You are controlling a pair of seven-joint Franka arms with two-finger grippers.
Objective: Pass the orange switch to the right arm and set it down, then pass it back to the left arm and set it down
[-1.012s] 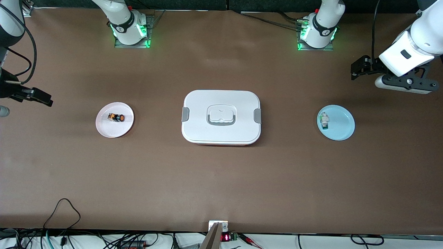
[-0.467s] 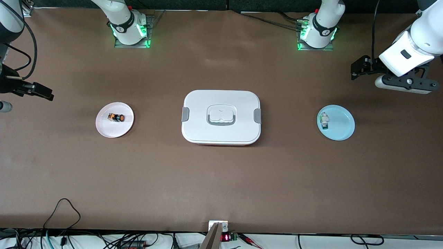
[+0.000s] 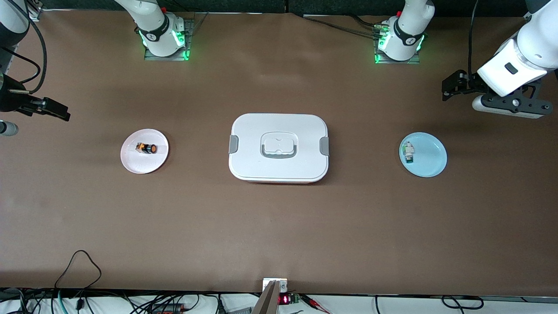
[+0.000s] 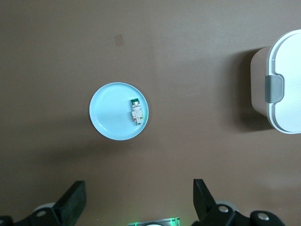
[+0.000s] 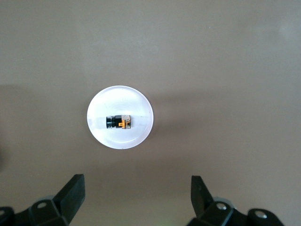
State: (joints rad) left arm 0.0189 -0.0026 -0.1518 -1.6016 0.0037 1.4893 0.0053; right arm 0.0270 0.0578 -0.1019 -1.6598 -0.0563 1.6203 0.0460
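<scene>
The right gripper (image 3: 54,109), open and empty, drifts slightly toward the far edge of the table, while everything else holds position.

**No readable text in any view**

Nothing legible. A small red lit display (image 3: 284,299) sits at the near edge of the surface (image 3: 279,226), but its digits can't be made out. Each arm base carries a round black-and-white mark on its collar, right arm (image 3: 151,35) and left arm (image 3: 411,40); neither resolves to letters. The box (image 3: 279,147), both plates and both small components show no labels, brands or numbers in the front or wrist views.
</scene>
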